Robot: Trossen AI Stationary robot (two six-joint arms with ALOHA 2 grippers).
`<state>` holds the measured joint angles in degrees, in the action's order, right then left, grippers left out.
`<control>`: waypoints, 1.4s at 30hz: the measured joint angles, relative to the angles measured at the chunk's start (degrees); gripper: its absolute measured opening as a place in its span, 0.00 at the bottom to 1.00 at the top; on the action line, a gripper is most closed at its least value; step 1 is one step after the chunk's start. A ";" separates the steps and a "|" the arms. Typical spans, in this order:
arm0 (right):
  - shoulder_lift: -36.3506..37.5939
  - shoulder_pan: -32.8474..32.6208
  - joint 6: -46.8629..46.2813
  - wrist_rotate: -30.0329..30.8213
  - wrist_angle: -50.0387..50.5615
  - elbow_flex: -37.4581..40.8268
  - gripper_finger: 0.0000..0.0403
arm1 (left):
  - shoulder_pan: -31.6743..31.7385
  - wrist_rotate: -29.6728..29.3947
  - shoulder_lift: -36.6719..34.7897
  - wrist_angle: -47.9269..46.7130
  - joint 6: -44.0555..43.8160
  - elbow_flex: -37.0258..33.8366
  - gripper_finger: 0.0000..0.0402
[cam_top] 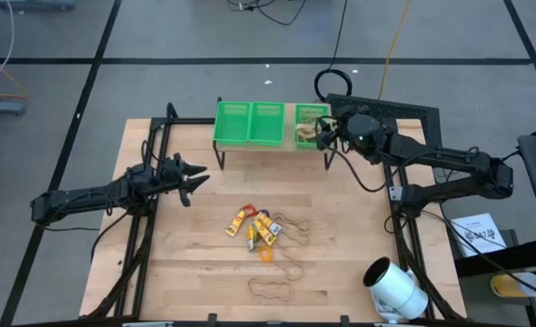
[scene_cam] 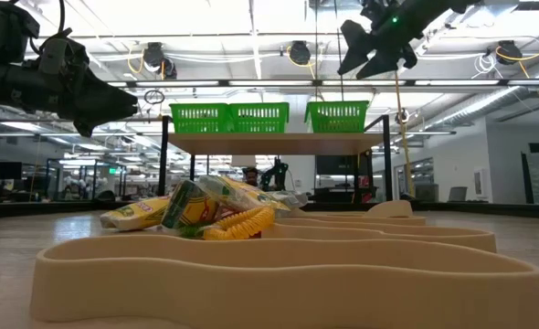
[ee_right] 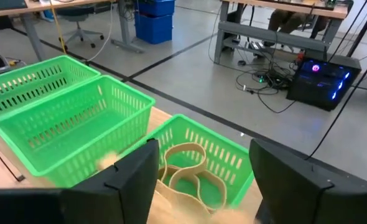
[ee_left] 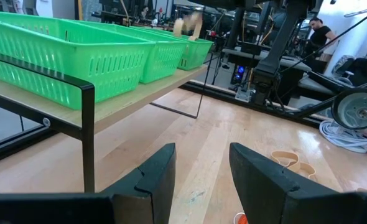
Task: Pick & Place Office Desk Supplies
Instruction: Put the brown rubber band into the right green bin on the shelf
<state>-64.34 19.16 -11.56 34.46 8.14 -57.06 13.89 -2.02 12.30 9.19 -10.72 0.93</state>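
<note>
Wooden table (cam_top: pixel 341 263) amid grey floor (cam_top: pixel 159 36), green baskets (cam_top: pixel 250 123) on shelf.

No readable text anywhere. The small yellow-and-green printed packets (scene_cam: pixel 192 208) in the pile on the wooden desk carry printing, but it is too blurred to make out. The white paper sheet (cam_top: pixel 480 232) at the desk's right edge has dark marks, too small to read. Nothing legible on the green plastic mesh baskets (ee_left: pixel 78 53).
</note>
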 joint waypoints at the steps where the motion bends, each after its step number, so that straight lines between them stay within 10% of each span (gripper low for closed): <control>1: 0.00 0.00 -0.70 0.00 -0.02 0.00 0.59 | 0.00 0.00 0.02 0.00 0.00 0.00 0.40; 13: 0.55 0.00 2.07 -0.08 -9.12 6.67 0.58 | 0.00 0.00 0.02 0.02 0.00 0.00 0.40; 27: 9.44 -0.24 -12.29 -1.55 7.60 6.69 0.50 | 0.00 -0.01 0.01 0.02 0.00 0.00 0.40; 42: 0.79 -0.07 -13.14 -11.35 0.82 6.69 0.45 | 0.00 0.00 0.00 0.02 0.00 0.00 0.40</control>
<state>-63.55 19.09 -24.70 23.11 8.97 -50.37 13.89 -2.02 12.30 9.21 -10.72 0.93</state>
